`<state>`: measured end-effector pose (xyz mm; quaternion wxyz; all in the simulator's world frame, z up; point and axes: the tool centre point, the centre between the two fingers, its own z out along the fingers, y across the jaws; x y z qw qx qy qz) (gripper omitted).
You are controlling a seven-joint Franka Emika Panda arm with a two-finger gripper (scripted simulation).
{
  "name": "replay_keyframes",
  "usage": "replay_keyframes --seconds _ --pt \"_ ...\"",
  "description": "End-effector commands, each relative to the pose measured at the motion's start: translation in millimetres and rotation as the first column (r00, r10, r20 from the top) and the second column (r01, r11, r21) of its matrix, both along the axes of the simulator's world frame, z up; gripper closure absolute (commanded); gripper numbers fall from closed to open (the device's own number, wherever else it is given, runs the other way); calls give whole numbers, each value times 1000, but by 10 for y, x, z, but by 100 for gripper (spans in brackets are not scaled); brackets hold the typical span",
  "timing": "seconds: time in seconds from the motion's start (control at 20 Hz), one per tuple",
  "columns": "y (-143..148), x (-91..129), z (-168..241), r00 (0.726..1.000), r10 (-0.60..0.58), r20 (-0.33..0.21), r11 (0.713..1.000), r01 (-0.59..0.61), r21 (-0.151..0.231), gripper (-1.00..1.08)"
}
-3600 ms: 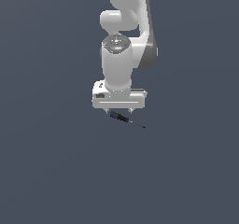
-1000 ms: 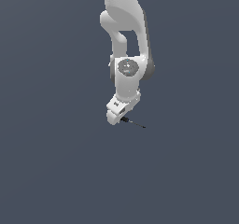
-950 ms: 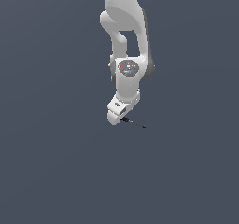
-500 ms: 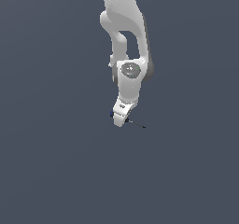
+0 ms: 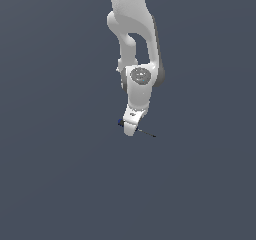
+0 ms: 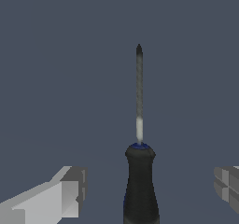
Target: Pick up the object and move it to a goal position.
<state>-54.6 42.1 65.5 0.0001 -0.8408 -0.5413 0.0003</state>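
Now lower than before, fingers (image 6: 148,190) wide apart astride the tool (image 6: 139,171), seemingly not touching.

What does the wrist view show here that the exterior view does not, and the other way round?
Only the wrist view shows the two grey fingertips standing apart on either side of the black handle of the slim screwdriver, not touching it, and the blue collar where the thin shaft begins. Only the exterior view shows the white robot arm reaching down and the gripper low over the tool. Both show the screwdriver against the plain dark grey ground, with its shaft sticking out past the gripper.
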Motion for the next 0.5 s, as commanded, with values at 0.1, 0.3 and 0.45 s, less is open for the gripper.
replay_keyframes --seconds 0.1,0.3,0.45 --pt "1 -2 -51 1000 1 0 1000 -1 0 -92" --pt "2 -8 -207 1000 3 0 1000 -3 0 -92" --pt "1 -12 -360 1000 4 0 1000 -4 0 -92"
